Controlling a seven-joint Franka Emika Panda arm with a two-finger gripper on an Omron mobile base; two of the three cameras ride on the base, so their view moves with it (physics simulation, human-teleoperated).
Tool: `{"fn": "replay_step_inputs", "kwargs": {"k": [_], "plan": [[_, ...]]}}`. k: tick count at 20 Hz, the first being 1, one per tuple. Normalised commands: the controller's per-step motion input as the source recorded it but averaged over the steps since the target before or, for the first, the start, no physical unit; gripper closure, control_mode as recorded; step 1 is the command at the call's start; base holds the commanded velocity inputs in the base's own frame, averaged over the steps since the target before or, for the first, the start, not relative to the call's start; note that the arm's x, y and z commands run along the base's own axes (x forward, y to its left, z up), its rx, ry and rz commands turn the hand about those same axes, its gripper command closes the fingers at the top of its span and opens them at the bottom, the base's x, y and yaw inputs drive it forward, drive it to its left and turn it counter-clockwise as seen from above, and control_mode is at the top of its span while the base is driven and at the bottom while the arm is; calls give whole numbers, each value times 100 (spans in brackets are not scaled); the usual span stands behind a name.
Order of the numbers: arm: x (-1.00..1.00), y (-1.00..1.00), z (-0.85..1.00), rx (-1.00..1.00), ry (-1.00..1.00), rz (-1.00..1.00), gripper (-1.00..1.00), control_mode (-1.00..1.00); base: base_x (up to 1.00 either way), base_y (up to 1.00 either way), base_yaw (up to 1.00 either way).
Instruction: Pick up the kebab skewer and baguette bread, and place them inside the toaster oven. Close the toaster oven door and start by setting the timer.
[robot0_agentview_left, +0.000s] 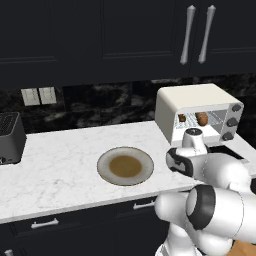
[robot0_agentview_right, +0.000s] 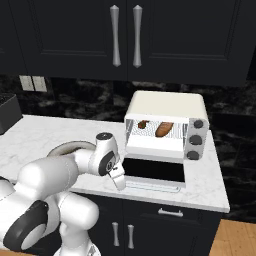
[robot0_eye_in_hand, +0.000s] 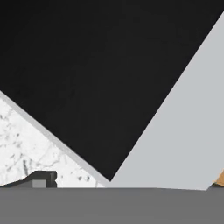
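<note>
The robot arm bends low over the marble counter (robot0_agentview_left: 60, 165), its gripper (robot0_agentview_right: 119, 181) angled down at the left front corner of the oven door (robot0_agentview_right: 155, 171), which lies folded open and flat. Whether its fingers are spread or closed cannot be told. Inside the cream toaster oven (robot0_agentview_right: 167, 107), the dark kebab skewer (robot0_agentview_right: 142, 124) and the orange-brown baguette (robot0_agentview_right: 163, 129) rest side by side on the wire rack. A round plate (robot0_agentview_left: 125, 166) sits on the counter left of the oven.
</note>
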Motion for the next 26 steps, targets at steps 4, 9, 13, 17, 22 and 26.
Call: {"fn": "replay_step_inputs", "kwargs": {"k": [4, 9, 13, 17, 22, 26], "plan": [[0, 0, -37, 0, 0, 0, -100, -100, 0, 0, 0], [0, -6, -39, 0, -2, 0, -100, -100, 0, 0, 0], [2, -13, -27, 0, -11, -1, -100, -100, 0, 0, 0], [8, -12, -16, -3, -17, -1, -100, -100, 0, 0, 0], [12, -7, -7, -10, -20, -1, -100, -100, 0, 0, 0], [15, -2, -3, -15, -20, 0, -100, -100, 0, 0, 0]]}}
